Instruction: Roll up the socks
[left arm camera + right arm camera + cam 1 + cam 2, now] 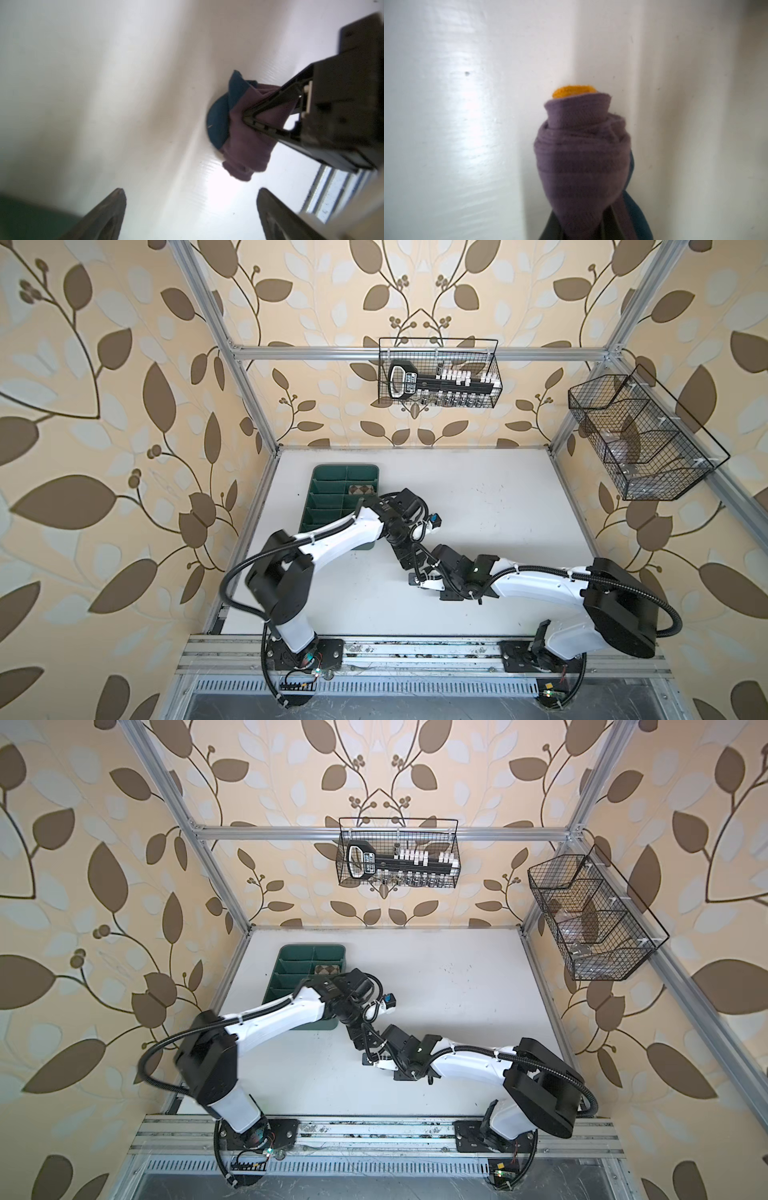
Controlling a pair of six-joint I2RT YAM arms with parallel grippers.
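Purple sock (581, 158), dark blue toe (218, 122), orange cuff (574, 91); green tray (345, 467); tan argyle sock (362, 489)

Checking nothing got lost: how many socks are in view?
2. The tan argyle sock lies in a compartment of the green tray; the rolled purple sock is gripped by the right gripper. The arms may hide others.

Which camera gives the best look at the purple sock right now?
The right wrist view: the purple sock fills it, rolled, orange cuff showing. The left wrist view shows it smaller, in the right claw. In both top views the arms hide it.
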